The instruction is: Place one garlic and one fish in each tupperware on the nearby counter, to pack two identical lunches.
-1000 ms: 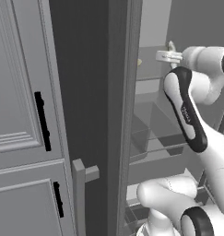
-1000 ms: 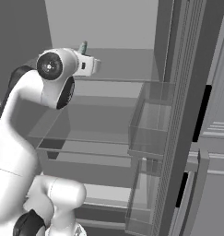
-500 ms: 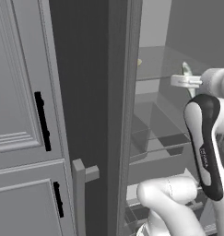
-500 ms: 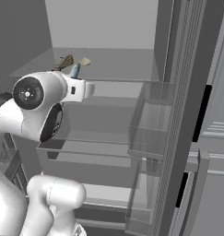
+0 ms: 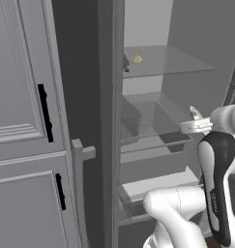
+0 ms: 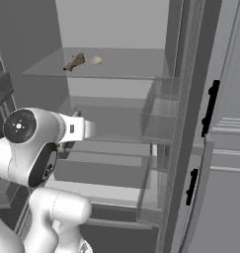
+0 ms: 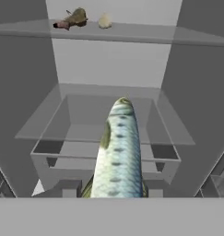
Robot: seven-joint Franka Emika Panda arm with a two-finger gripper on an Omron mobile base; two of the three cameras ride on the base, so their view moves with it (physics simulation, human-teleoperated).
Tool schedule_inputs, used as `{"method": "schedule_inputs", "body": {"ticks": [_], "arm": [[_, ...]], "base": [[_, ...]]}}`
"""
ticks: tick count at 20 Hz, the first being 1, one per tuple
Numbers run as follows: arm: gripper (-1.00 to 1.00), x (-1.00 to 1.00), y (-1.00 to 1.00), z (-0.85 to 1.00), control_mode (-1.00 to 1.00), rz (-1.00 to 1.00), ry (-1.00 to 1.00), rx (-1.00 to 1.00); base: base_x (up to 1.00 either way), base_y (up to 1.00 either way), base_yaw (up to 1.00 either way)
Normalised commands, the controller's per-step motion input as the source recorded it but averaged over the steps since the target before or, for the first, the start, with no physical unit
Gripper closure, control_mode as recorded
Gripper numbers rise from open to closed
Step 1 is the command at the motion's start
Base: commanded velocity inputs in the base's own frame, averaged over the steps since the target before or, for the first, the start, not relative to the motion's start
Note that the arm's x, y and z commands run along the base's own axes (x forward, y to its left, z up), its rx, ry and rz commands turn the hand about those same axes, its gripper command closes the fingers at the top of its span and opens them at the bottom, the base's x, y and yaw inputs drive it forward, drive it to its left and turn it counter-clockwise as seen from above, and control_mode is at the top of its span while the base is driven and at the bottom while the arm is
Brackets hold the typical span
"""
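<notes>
I am holding a silvery-green fish (image 7: 117,152) pinched in my end effector (image 7: 117,191), its length pointing away from me into the open fridge. It is hanging over a clear drawer (image 7: 104,152). On the glass shelf (image 6: 121,69) above, a second fish (image 6: 75,62) is lying just beside a pale garlic (image 6: 96,60) (apart, not touching).

We find no readable text, labels, brands, numbers or signs in these views except the brand name "FRANKA" on the robot's arm.
</notes>
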Motion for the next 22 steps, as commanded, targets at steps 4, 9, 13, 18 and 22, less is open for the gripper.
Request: {"method": "schedule_inputs", "body": {"ticks": [4, 9, 13, 18, 22], "arm": [[1.0, 0.0, 0.0, 0.0, 1.0, 0.0, 0.0, 0.0], [1.0, 0.0, 0.0, 0.0, 1.0, 0.0, 0.0, 0.0], [1.0, 0.0, 0.0, 0.0, 1.0, 0.0, 0.0, 0.0], [1.0, 0.0, 0.0, 0.0, 1.0, 0.0, 0.0, 0.0], [1.0, 0.0, 0.0, 0.0, 1.0, 0.0, 0.0, 0.0]], "base": [[-1.0, -0.04, 0.0], [-1.0, -0.07, -0.15], [-1.0, 0.0, -0.41], [-0.35, 0.0, -0.87], [-0.02, 0.0, -0.99]]}}
